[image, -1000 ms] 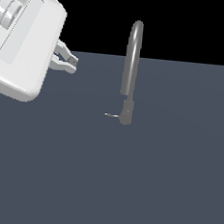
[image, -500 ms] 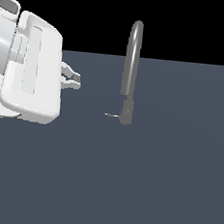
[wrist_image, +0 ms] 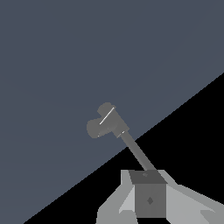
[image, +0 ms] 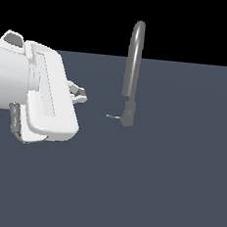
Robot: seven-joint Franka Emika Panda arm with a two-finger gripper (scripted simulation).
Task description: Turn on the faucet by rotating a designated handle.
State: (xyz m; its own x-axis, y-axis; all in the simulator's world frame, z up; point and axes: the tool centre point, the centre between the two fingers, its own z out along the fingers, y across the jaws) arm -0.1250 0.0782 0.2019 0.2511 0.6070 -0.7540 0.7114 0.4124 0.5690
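Observation:
The faucet (image: 133, 68) is a tall slim grey gooseneck standing on a short darker base (image: 128, 115). The handle (image: 113, 117) is a tiny thin lever sticking out of that base toward the exterior view's left. My gripper (image: 81, 94) is at the end of the big white hand, left of the handle, slightly higher and apart from it. In the wrist view the faucet (wrist_image: 105, 122) is seen from the side, the handle (wrist_image: 106, 116) shows as a thin bright line, and my gripper (wrist_image: 149, 194) appears shut with nothing in it.
A flat dark grey-blue surface (image: 167, 189) carries the faucet and runs across both views. The bulky white hand (image: 48, 99) fills the exterior view's left side. Nothing else shows.
The hand has come down and moved toward the exterior view's right, bringing the fingertips closer to the faucet's base and handle. The faucet and its handle have not moved.

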